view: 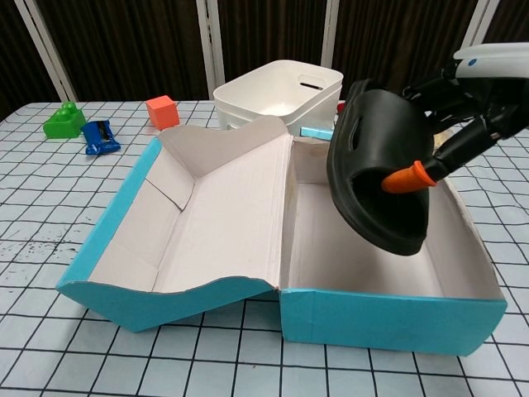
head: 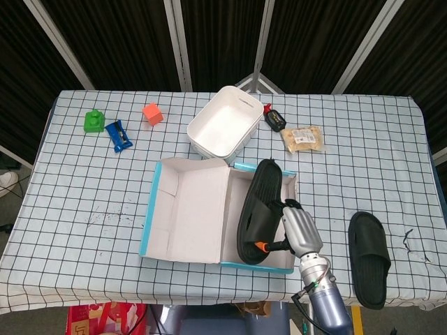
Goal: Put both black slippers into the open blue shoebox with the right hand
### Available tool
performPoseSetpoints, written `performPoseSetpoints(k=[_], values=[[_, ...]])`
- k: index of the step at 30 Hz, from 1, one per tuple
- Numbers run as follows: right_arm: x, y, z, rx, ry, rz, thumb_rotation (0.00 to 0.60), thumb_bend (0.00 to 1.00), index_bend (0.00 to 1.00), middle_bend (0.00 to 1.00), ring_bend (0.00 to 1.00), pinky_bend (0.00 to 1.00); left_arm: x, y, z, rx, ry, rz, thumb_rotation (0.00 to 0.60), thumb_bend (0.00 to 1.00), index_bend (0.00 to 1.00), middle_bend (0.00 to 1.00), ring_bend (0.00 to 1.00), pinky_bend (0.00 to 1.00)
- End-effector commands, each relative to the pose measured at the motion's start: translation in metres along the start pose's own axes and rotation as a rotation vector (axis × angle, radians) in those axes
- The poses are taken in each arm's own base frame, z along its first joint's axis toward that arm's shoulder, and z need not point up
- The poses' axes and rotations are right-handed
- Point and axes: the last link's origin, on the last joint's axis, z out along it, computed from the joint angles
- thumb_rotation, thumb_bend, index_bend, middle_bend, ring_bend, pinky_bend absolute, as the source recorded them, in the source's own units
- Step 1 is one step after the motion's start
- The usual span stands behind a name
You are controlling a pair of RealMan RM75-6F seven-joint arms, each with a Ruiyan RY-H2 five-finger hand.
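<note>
The right robot hand (head: 299, 234) grips one black slipper (head: 257, 209) by its strap, holding it tilted above the right compartment of the open blue shoebox (head: 183, 257), which sits in the middle of the checked worktop (head: 84, 188). The second black slipper (head: 369, 257) lies flat on the worktop at the near right, well apart from the box. A white bin (head: 222, 128) stands just beyond the far side of the shoebox; the left robot hand appears in neither view.
</note>
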Motion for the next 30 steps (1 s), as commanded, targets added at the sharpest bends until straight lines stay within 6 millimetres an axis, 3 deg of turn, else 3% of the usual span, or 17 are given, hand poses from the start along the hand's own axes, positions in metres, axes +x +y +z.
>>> performPoseSetpoints(k=[1,13,30], values=[[-0.003,-0.006,0.006,-0.032,-0.019,0.077,0.600,0.24,0.65,0.34,0.33,0.14,0.000,0.000,0.000,0.001,0.000,-0.002,0.600,0.37,0.03,0.00,0.00,0.03],[-0.027,-0.001,0.020,-0.074,-0.180,0.195,0.600,0.24,0.66,0.34,0.33,0.14,-0.001,0.000,0.001,-0.002,-0.004,0.000,0.600,0.37,0.03,0.00,0.00,0.03],[-0.047,0.007,0.047,-0.031,-0.198,0.228,0.600,0.25,0.66,0.34,0.33,0.14,0.001,-0.002,0.001,0.006,-0.002,-0.004,0.600,0.37,0.03,0.00,0.00,0.03]])
